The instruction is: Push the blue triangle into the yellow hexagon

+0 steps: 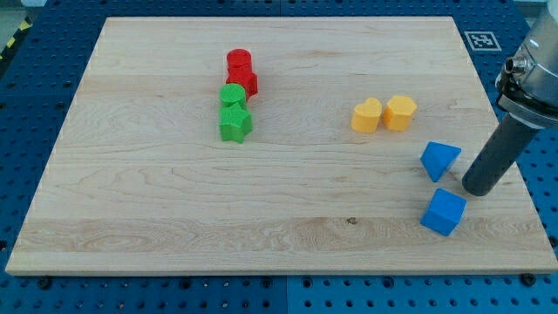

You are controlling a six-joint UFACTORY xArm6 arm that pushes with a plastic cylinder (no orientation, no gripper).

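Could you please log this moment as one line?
tip: right of blue triangle, apart | yellow hexagon: up-left of triangle | push: not yet done

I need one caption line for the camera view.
My tip rests right of the blue triangle, below the yellow hexagon.

Wooden board (174,218) on blue pegboard (26,78); red blocks (241,71) touching green blocks (234,112); yellow heart (367,115); blue cube (444,212) near view's bottom right.

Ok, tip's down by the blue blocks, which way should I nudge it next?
Probably slide my tip toward the view's upper left, into the blue triangle. The tip sits just to the triangle's lower right, and the yellow hexagon lies up and left of the triangle, so that push should carry it there.
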